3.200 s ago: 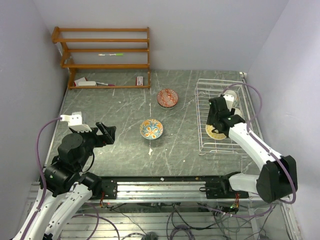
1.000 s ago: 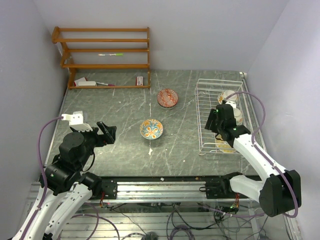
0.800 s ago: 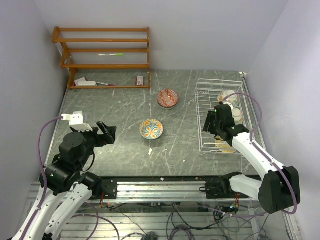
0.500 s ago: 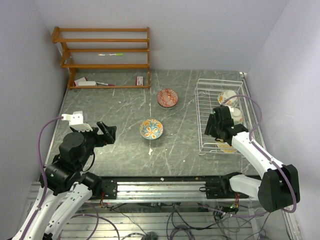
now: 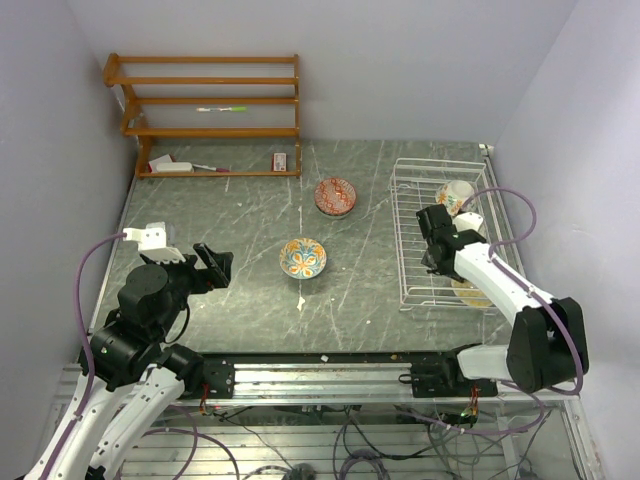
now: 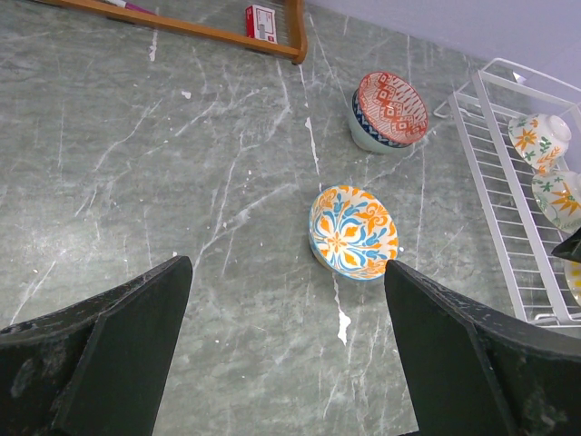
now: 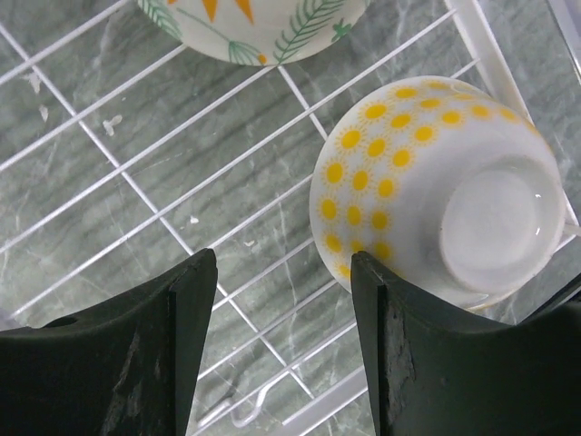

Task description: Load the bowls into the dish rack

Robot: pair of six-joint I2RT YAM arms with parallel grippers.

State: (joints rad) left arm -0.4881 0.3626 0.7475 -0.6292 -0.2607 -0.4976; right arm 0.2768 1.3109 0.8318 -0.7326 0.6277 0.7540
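Three bowls (image 6: 540, 141) sit in the white wire dish rack (image 5: 418, 192); the yellow-dotted bowl (image 7: 427, 191) lies foot-up at its five o'clock corner, whereas three seconds back we saw it near seven o'clock beneath the right gripper (image 7: 281, 309); that gripper now hangs spread and empty above it; the left gripper (image 6: 286, 309) stays spread, unmoved; the orange-blue floral bowl (image 5: 302, 258) remains on the table (image 5: 230, 260), the red-patterned bowl (image 5: 335, 195) at its one o'clock.

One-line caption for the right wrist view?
Open right gripper above the dish rack, over a yellow-dotted bowl showing its base; leaf-patterned bowl at top edge.
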